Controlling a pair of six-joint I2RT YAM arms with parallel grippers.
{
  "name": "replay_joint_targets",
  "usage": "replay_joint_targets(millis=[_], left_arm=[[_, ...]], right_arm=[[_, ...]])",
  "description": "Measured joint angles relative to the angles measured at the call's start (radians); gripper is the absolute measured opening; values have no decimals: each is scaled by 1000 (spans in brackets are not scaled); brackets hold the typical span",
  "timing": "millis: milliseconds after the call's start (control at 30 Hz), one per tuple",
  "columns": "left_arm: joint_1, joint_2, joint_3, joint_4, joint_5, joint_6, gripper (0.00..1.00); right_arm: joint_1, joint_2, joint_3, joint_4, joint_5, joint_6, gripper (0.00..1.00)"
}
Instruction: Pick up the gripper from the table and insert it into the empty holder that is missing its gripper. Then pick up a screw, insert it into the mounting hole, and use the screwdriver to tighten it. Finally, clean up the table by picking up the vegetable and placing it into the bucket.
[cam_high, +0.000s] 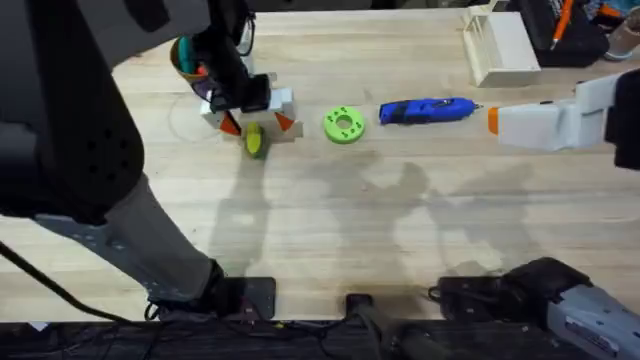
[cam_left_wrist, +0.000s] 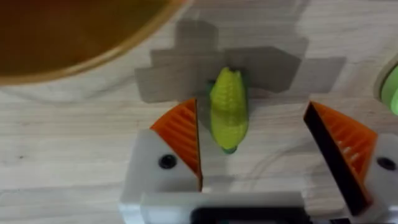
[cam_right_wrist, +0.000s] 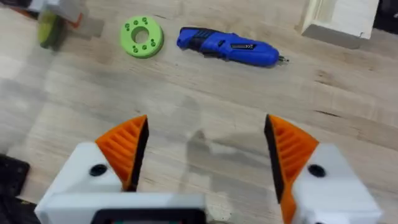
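Observation:
The yellow-green vegetable (cam_left_wrist: 229, 113) lies on the table between the orange pads of my left gripper (cam_left_wrist: 252, 127), which is open and straddles it, closer to one pad. From overhead, the left gripper (cam_high: 257, 123) hovers just behind the vegetable (cam_high: 255, 140), with the brown-gold bucket (cam_high: 183, 55) farther back left, partly hidden by the arm. The blue screwdriver (cam_high: 428, 110) lies at mid right. My right gripper (cam_right_wrist: 205, 134) is open over bare wood, and both its white holders carry orange ribbed pads. A loose gripper piece and a screw are out of view.
A bright green disc with a hole (cam_high: 344, 124) sits between the vegetable and the screwdriver. A white open box (cam_high: 500, 45) stands at the back right. The bucket's rim (cam_left_wrist: 93, 59) lies close beyond the left gripper.

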Motion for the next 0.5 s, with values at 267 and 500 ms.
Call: replay_joint_targets(millis=[267,500], left_arm=[[-9,-7,-96,112,-42,-39,985],[-13,-10,-106,117,-82,-45,820]], right_arm=[[0,0,0,0,0,0,991],[0,0,0,0,0,0,992]])
